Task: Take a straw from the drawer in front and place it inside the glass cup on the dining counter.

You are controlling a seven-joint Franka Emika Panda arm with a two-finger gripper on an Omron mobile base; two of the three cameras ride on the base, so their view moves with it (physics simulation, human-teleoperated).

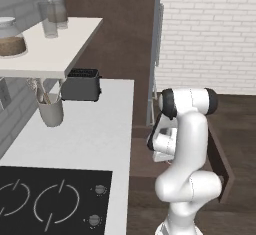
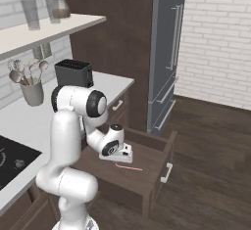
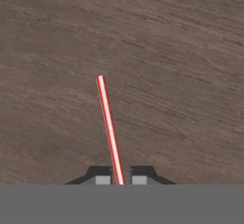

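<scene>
End effector (image 3: 120,180) pinching straw (image 3: 108,123) near one end on drawer (image 2: 157,148) floor; risks pivoting or slipping during lift.

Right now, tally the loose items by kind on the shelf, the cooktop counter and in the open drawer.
Straw, in the drawer: 1
Toaster: 1
Utensil holder: 1
Tall glasses: 2
Jars: 2
Total: 7

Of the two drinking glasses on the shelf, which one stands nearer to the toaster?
The right-hand glass, nearer the shelf's end above the toaster; the other glass stands further left.
</scene>
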